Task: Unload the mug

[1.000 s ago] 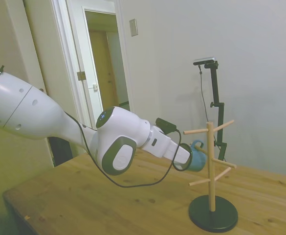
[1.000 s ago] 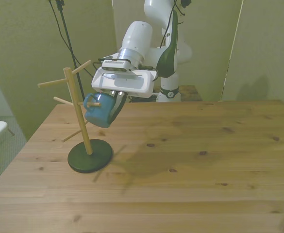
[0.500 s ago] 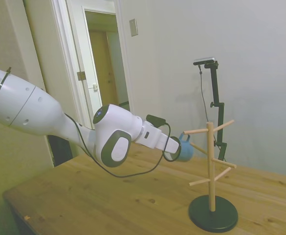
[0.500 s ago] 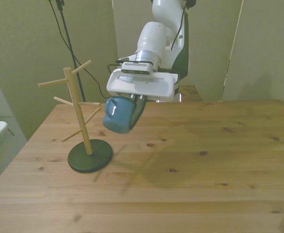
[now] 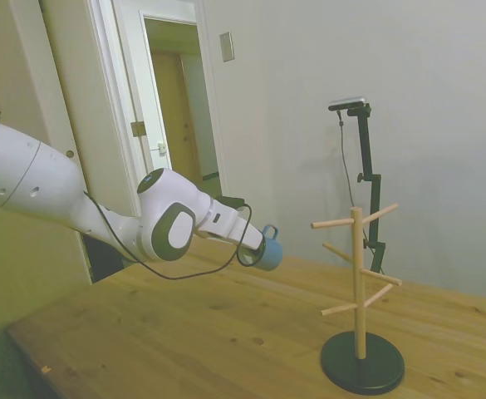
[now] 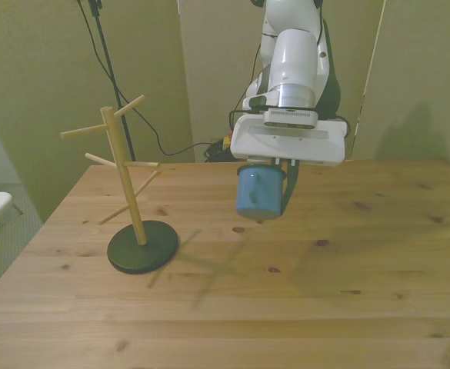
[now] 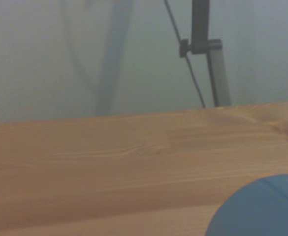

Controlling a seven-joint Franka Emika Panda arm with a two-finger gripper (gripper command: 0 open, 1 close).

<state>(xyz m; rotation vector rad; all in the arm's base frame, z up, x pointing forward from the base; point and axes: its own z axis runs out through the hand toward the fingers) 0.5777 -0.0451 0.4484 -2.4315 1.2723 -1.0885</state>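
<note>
Now, what I see from my station:
Mug: the mug point(image 6: 258, 192) hangs in the air above the bench point(image 6: 301, 292), clear of the wood, tilted with its handle uppermost in the side view point(image 5: 267, 250).
Fingers: the gripper point(image 6: 269, 184) has its fingers closed on the mug (most of them sit hidden behind the blue body, so I read the hold from the mug riding off the bench).
Mug tree: the wooden mug tree point(image 6: 128, 188) stands on its dark round base at the front view's left, well apart from the mug; all its pegs are bare point(image 5: 358, 291).
Wrist view: blurred; only a blue curve of the mug point(image 7: 262, 209) over bench planks point(image 7: 109, 162).
</note>
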